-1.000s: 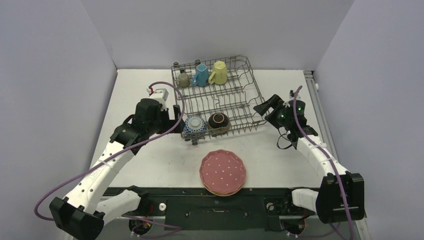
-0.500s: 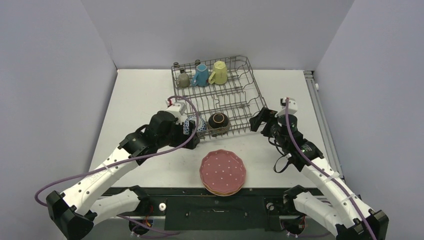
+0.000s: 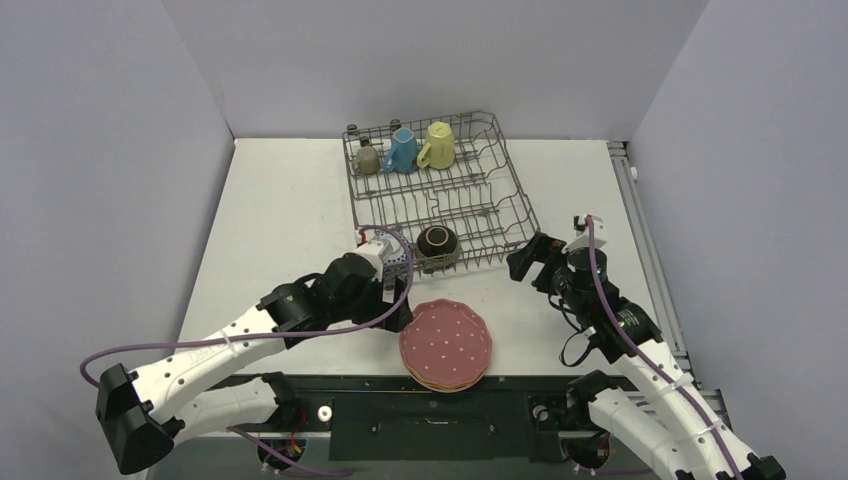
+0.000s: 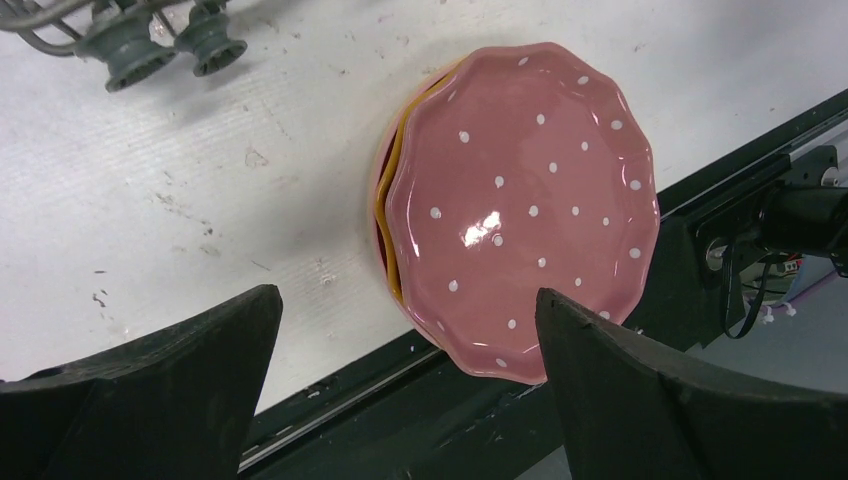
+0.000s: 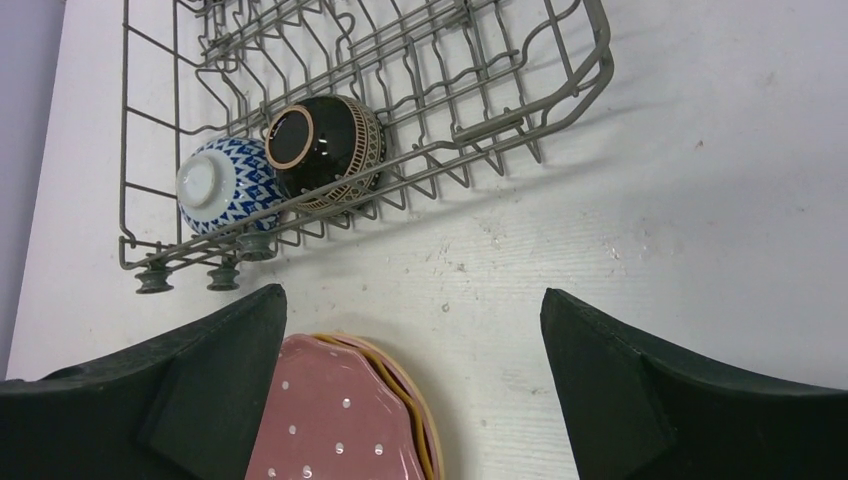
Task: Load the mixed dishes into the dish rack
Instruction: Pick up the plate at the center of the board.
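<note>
A stack of scalloped plates [image 3: 445, 345], pink dotted one on top [image 4: 520, 210], lies at the table's near edge. My left gripper [image 3: 398, 305] hovers open just left of it, its jaws wide by the stack's far left rim. My right gripper [image 3: 527, 262] is open and empty by the near right corner of the dish rack [image 3: 440, 190]. Its wrist view shows the plates [image 5: 340, 410] below the jaws [image 5: 412, 298]. In the rack lie a blue-white bowl [image 5: 225, 185] and a dark brown bowl [image 5: 325, 150]. Grey-olive [image 3: 368, 158], blue [image 3: 402, 150] and yellow [image 3: 438, 146] mugs sit at its far end.
The rack's small wheels [image 4: 165, 35] rest on the white table just beyond the plates. The stack overhangs the black front rail [image 3: 400, 385]. Grey walls close in the table on the left, the back and the right.
My left arm swung from the rack's near left corner down to the plate stack. My right arm drew in toward the near side, below the rack's right corner, and its jaws widened slightly.
</note>
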{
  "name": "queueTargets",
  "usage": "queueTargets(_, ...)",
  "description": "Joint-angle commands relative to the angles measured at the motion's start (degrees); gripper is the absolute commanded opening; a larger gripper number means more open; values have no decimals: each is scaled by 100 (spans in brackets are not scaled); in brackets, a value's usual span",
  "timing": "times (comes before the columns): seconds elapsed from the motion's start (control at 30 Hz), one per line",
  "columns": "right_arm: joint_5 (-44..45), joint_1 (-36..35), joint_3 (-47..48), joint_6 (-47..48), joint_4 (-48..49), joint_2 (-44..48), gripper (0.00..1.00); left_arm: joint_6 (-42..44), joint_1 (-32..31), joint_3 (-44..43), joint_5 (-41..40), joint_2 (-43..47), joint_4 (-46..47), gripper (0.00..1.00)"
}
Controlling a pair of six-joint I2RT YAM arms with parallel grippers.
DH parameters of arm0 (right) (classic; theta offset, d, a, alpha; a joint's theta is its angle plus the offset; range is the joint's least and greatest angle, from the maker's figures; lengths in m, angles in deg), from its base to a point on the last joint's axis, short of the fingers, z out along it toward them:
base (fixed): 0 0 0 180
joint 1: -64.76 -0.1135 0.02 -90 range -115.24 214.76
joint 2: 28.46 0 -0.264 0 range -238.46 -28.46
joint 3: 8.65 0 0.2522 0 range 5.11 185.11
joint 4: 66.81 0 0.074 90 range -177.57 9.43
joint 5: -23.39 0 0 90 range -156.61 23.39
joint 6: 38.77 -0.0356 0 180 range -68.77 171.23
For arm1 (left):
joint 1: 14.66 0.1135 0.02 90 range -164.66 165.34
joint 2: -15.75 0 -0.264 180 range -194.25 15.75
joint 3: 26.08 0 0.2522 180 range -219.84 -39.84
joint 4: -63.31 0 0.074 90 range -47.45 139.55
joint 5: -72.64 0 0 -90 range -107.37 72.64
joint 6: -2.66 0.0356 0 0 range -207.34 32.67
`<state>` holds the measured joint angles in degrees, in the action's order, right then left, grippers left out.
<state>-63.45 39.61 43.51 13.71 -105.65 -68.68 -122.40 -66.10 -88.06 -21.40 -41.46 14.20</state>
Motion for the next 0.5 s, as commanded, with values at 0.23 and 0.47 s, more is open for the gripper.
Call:
queueTargets(0.23,-243,-137,-146,34,-373,-42,81,-1042,-199,778,294,-17,791,97)
queueTargets(0.47,-82,-615,-208,98,-359,-169,73,-1433,-209,1171,658,-273,1409,79)
